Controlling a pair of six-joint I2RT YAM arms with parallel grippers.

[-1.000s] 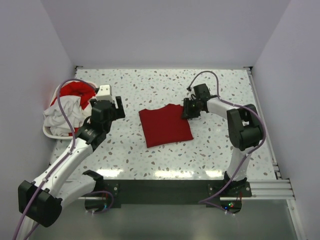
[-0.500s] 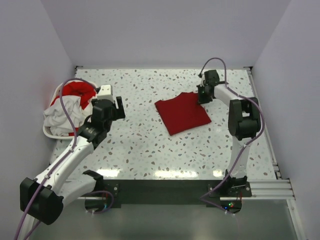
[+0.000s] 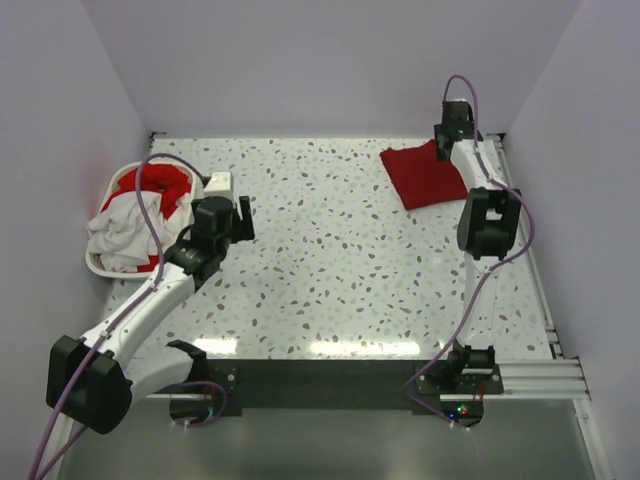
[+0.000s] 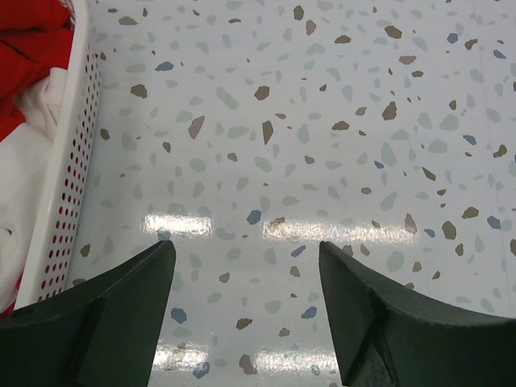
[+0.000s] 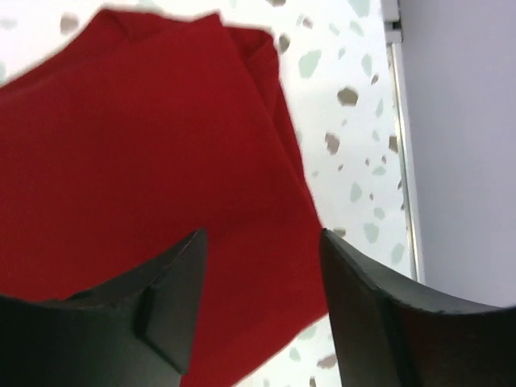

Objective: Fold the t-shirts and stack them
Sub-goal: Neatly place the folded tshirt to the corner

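Top external view: a folded deep red cloth t-shirt (image 3: pixel 422 172) lies flat in the upper right of the frame. The right gripper (image 3: pixel 447 150) is at its right edge, jaws spread apart over the cloth. The left gripper (image 3: pixel 232 205), jaws apart and holding nothing, hovers over the speckled table (image 3: pixel 340 260) beside a white plastic laundry basket (image 3: pixel 97 266) holding crumpled red and white shirts (image 3: pixel 125 225).

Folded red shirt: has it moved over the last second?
Yes. The folded red shirt slid from the table's middle to the far right corner, away from the laundry basket, right claw over it.
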